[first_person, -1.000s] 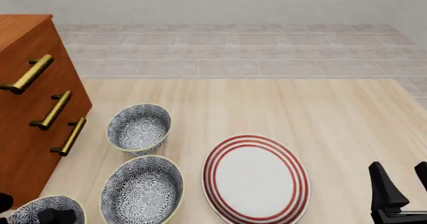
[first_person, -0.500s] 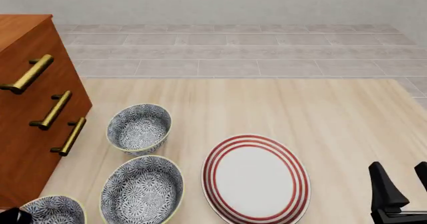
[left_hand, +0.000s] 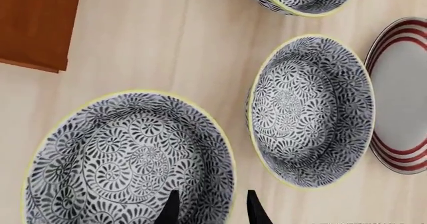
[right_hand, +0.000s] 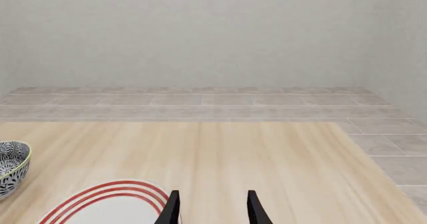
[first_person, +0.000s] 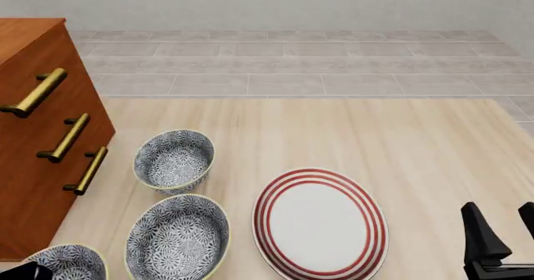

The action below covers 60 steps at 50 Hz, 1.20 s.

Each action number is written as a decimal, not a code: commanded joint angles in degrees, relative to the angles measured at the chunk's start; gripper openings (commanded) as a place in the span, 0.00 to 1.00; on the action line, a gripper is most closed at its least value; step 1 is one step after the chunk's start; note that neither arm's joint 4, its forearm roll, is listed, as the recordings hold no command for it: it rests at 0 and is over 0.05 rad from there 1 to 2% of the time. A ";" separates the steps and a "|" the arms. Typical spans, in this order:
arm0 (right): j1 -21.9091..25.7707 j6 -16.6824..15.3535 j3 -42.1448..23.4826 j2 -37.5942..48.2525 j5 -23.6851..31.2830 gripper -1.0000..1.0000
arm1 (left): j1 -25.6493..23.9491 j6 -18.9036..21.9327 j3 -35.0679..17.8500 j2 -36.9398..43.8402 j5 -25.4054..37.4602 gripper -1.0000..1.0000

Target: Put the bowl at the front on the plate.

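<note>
The front bowl (first_person: 69, 262) sits at the table's near left corner, blue-and-white with a pale yellow rim, and fills the lower left of the left wrist view (left_hand: 127, 164). My left gripper (left_hand: 213, 211) is open, with one finger inside the bowl's rim and the other outside it. Only a dark bit of that gripper shows at the bottom edge of the front view. The red-ringed white plate (first_person: 319, 224) lies to the right of the bowls, and is empty. My right gripper (first_person: 503, 230) stands open at the near right, holding nothing, just past the plate's edge (right_hand: 107, 199).
Two more patterned bowls stand behind the front one: a middle bowl (first_person: 177, 237) beside the plate and a far bowl (first_person: 174, 160). A wooden dresser (first_person: 34, 136) with brass handles takes the left side, close to the bowls.
My left gripper has shifted left and down over the front bowl, almost out of the front view. The bowls, the plate and the right gripper have not moved.
</note>
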 commanded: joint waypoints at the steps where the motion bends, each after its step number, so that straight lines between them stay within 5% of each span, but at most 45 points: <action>1: 0.00 -0.01 0.06 -0.19 0.11 1.00 | -2.75 -1.35 3.20 2.44 -3.20 1.00; 29: 0.00 0.00 0.06 -0.20 0.11 1.00 | -4.12 -2.46 7.49 12.58 -15.49 1.00; 30: 0.00 0.01 0.06 -0.18 0.11 1.00 | -3.91 -2.37 7.42 12.60 -15.63 0.00; 42: 0.01 0.00 0.06 -0.18 0.11 1.00 | -0.64 1.27 5.21 13.65 -18.04 0.00; 60: 0.00 -0.01 0.06 -0.18 0.11 1.00 | 3.62 5.58 -0.32 10.90 -13.74 0.00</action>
